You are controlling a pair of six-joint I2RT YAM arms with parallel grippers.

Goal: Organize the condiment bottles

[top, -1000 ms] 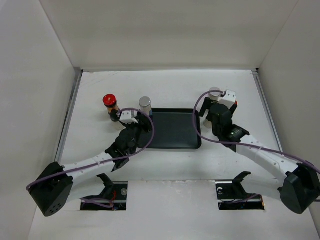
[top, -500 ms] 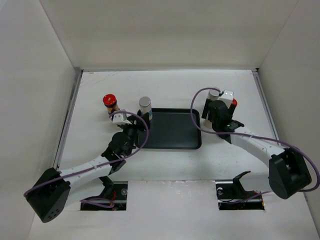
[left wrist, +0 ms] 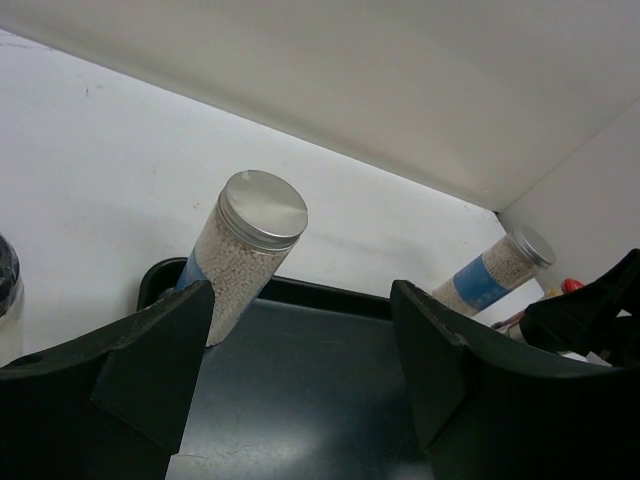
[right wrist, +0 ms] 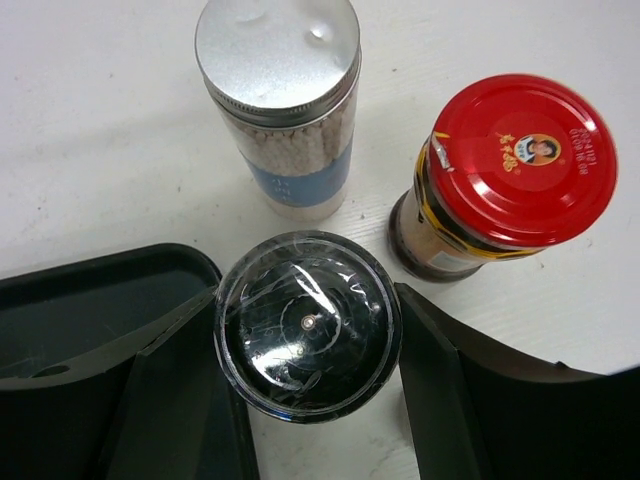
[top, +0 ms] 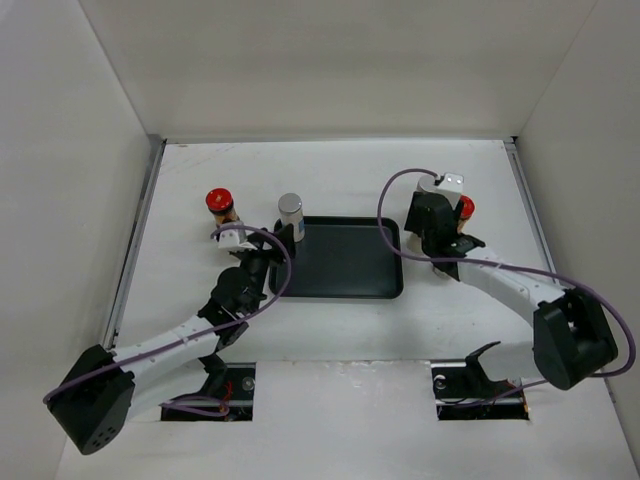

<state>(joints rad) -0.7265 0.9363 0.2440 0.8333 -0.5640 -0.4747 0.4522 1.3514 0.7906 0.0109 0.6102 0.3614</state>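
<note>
Top external view: black tray [top: 340, 270] lies mid-table [top: 330, 170], with one arm reaching to each end of it.
Left gripper [left wrist: 300, 300]: well above the tray's left end, fingers [left wrist: 150, 370] spread apart with nothing between them.
Left bottle [left wrist: 250, 250]: silver cap, white grains, blue band. It stands at the tray's far left corner, beyond the fingertips and untouched. It is inside the rim.
Left red-capped jar [top: 219, 203]: on the table, left of that bottle and apart from the tray.
Right gripper [right wrist: 305, 298]: just off the tray's far right corner, one finger [right wrist: 170, 400] on each side of the grinder.
Grinder [right wrist: 305, 335]: clear with a black top, upright between the right fingers. Its top hides where they meet it, so whether they grip it cannot be told.
Right bottle [right wrist: 285, 90]: silver cap, blue band, just beyond the grinder.
Right red-capped jar [right wrist: 515, 165]: just beside the grinder on its right, near the right bottle.
</note>
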